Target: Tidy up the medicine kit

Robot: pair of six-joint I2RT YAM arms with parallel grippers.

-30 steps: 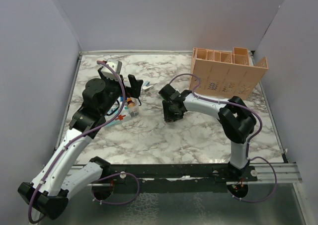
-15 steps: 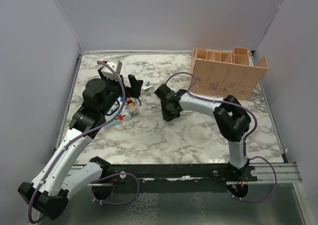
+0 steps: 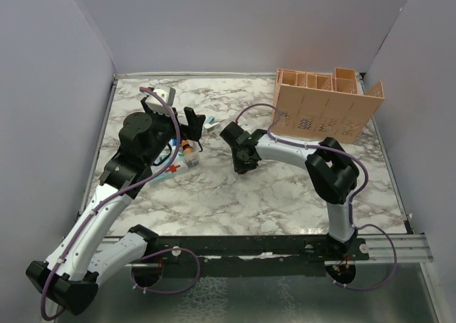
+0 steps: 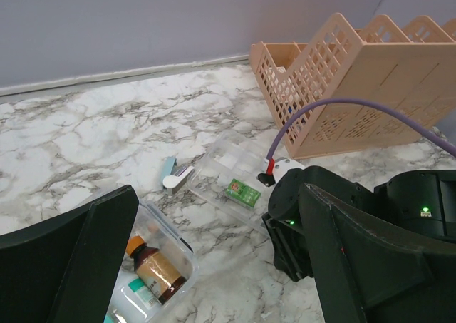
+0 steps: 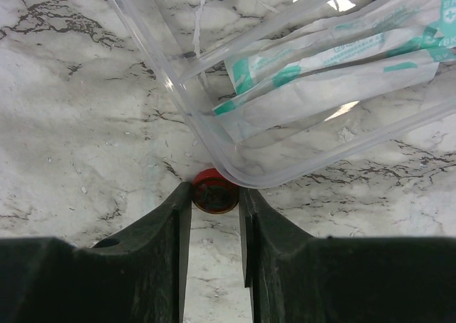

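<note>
A: Largest first?
B: Marble table (image 3: 285, 195). A peach slotted rack (image 3: 324, 109) stands upright at its back right, close to one of the medicine items.

A: Containers?
B: Left wrist view shows two. A clear tub (image 4: 178, 248) at lower left holds a brown bottle (image 4: 155, 269) with an orange cap, lying on its side, and something teal and white beside it. A shallow clear tray (image 4: 214, 170) holds one green packet (image 4: 242, 192). A white and blue item (image 4: 174, 175) lies on the table between the tub and the tray.

A: Right wrist view?
B: A clear container (image 5: 185, 102) filled with white sachets (image 5: 335, 59) printed in green. Cannot tell whether it is the tray.

A: Claws?
B: Left claw (image 4: 217, 216) is spread wide, holding nothing, above the tub and tray. Right claw (image 5: 215, 184) is narrowed onto a small red round piece (image 5: 215, 196) on the table. Both fingers touch it, and it sits against the container's corner.
</note>
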